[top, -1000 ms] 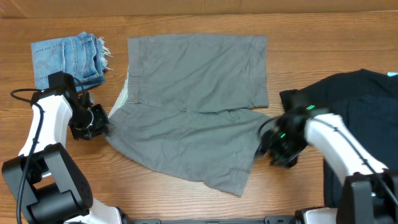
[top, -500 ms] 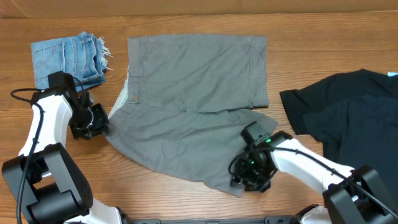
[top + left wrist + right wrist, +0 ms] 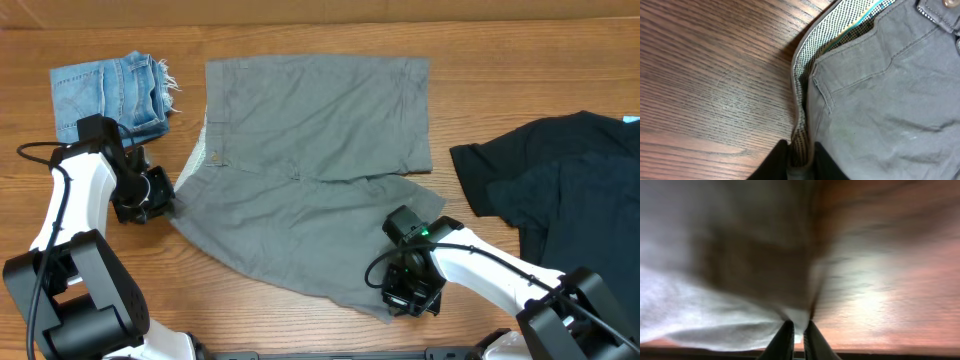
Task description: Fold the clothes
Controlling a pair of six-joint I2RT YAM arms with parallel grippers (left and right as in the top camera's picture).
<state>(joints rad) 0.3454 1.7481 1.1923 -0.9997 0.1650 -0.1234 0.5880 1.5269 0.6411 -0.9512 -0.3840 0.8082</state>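
Shorts (image 3: 315, 170) of grey-khaki cotton lie spread at the middle of the table (image 3: 90, 30). The waistband points toward the left edge and the two wide legs toward the right, with the near leg skewed toward the near edge. Inside the waistband shows pale dotted lining (image 3: 805, 95) with a teal stripe. Left hand (image 3: 800, 162) is clenched on the waistband's near corner; right hand (image 3: 796, 332) pinches the near leg's hem.

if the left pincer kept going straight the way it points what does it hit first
The table top: the left pincer sits on the grey shorts' waistband edge, dotted lining between its fingertips, but it points down, so straight on it would likely hit the wood below.
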